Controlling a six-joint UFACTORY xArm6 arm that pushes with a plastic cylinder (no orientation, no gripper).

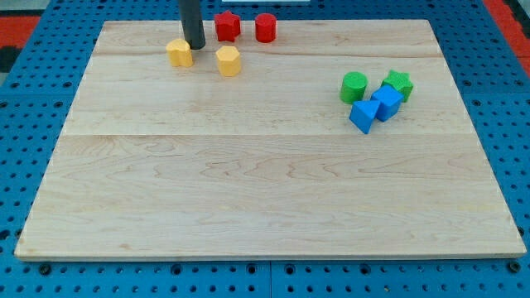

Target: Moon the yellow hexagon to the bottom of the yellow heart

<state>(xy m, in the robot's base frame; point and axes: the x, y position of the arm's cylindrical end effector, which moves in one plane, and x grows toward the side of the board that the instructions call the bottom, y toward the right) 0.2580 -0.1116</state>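
On the view's left, near the top edge of the worktop (248,207), the yellow heart (179,52) lies touching my tip (196,46), just to its left and slightly below. I carry no jaws, only the rod, so there is nothing to stand apart or clamp.

Just to the right of my tip, a little lower, lies the yellow hexagon (228,60), the block I must bring beneath the heart; it is close but apart from me. Above and right of my tip stand a red star (228,26) and a red cylinder (265,27). Well away to the right cluster a green cylinder (354,86), a green star-like block (399,83) and two blue blocks (387,103) (363,116).

The risk, I judge: I sit between heart and hexagon, pressed on the heart. Any leftward drift shoves the heart away and moves my target. Pushing the hexagon off-centre may spin it aside or drive it into the heart.
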